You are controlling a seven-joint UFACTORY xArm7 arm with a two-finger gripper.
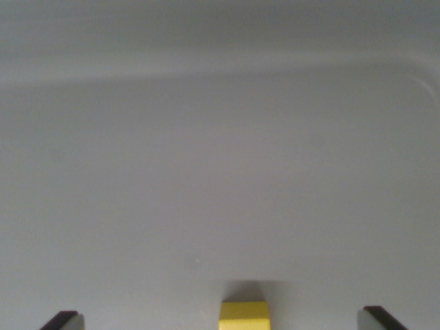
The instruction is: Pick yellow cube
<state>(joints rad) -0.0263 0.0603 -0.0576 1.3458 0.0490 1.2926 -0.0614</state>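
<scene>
The yellow cube [243,315] lies on the pale grey surface at the bottom edge of the wrist view, cut off by the frame, a little right of centre. My gripper [220,320] is open. Only its two dark fingertips show, one at the lower left corner [63,320] and one at the lower right [382,319]. The cube sits between them, apart from both and nearer the right one.
The grey surface [220,172] fills the view. A faint raised rim [419,79] curves across the top and down the wrist view's right side.
</scene>
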